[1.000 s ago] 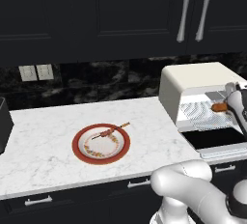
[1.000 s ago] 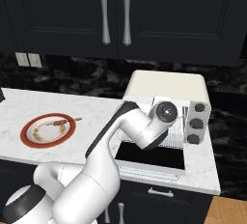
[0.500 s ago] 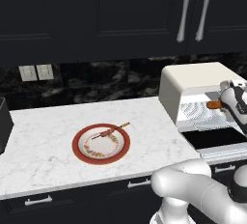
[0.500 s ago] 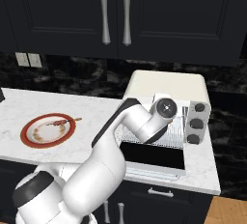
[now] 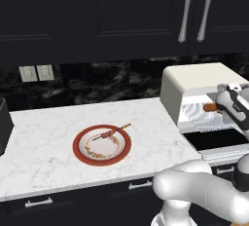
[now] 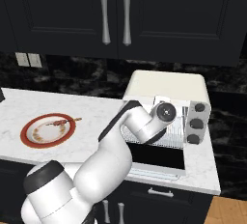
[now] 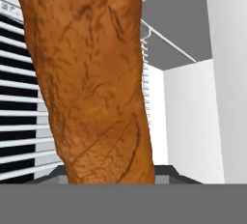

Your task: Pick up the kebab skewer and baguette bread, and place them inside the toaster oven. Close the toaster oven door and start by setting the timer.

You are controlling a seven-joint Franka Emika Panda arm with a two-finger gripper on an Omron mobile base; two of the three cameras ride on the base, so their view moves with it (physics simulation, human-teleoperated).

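Note:
The cream-white toaster oven [image 5: 194, 81] [image 6: 166, 85] stands at the right end of the counter with its door [image 5: 219, 140] [image 6: 159, 158] folded down open. My gripper [image 5: 217, 107] reaches into the oven mouth, shut on the baguette bread [image 5: 210, 107]. Up close, the orange-brown loaf [image 7: 91, 73] hangs over the wire rack [image 7: 19, 102]; whether it touches the rack I cannot tell. The loaf hides my fingertips. The kebab skewer [image 5: 111, 132] [image 6: 65, 120] lies across a red-rimmed plate [image 5: 78, 144] [image 6: 24, 133] in the middle of the counter.
Dark round knobs [image 6: 195, 123] line the oven's right front. A dark slot toaster [image 5: 4, 125] sits at the counter's left edge. Wall outlets [image 5: 36, 73] are on the backsplash, and black upper cabinets with silver handles [image 5: 194, 10] hang above.
The hand has shifted slightly at the oven mouth, and the loaf's end now sits a little further left over the rack. Plate and skewer have not moved.

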